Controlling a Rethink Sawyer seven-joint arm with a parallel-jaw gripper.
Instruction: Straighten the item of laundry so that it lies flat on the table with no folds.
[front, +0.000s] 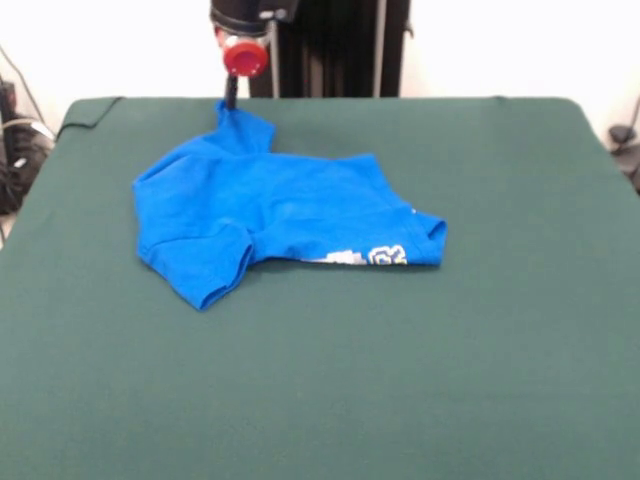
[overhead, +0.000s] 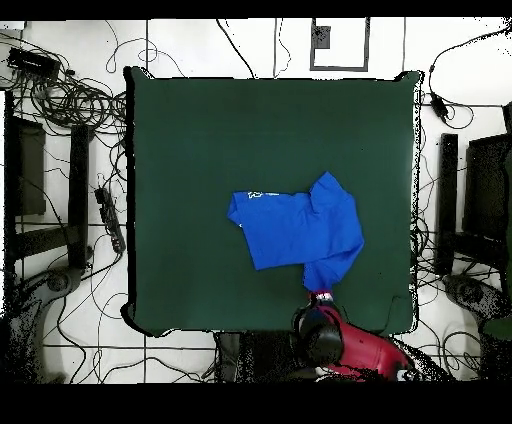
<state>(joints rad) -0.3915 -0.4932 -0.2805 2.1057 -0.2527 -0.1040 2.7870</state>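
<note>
We see the shirt (front: 270, 215) lying crumpled on the green surface (front: 400, 380), set toward the robot's side of it and a little off centre, with bare cloth all around. It does not lie flat: one sleeve is folded over the body toward the camera in the front view, and the hem at the near edge is turned up so that only a strip of white lettering peeks out from under the blue. One corner of the shirt is drawn up into a narrow peak at its far side, and that peak rises to meet the gripper (front: 231, 100), whose dark tip comes down just below a red round part of the arm (front: 245, 57). The fingers appear closed on that raised corner, pinching the fabric, though the tips themselves are too small for us to make out singly. From above we find the same picture: the shirt (overhead: 300, 230) spreads across the surface (overhead: 200, 130) with a tongue of fabric stretched toward the edge at the robot's side, where the gripper (overhead: 322, 297) meets it, and the red and black arm (overhead: 350, 350) lies just behind.
</note>
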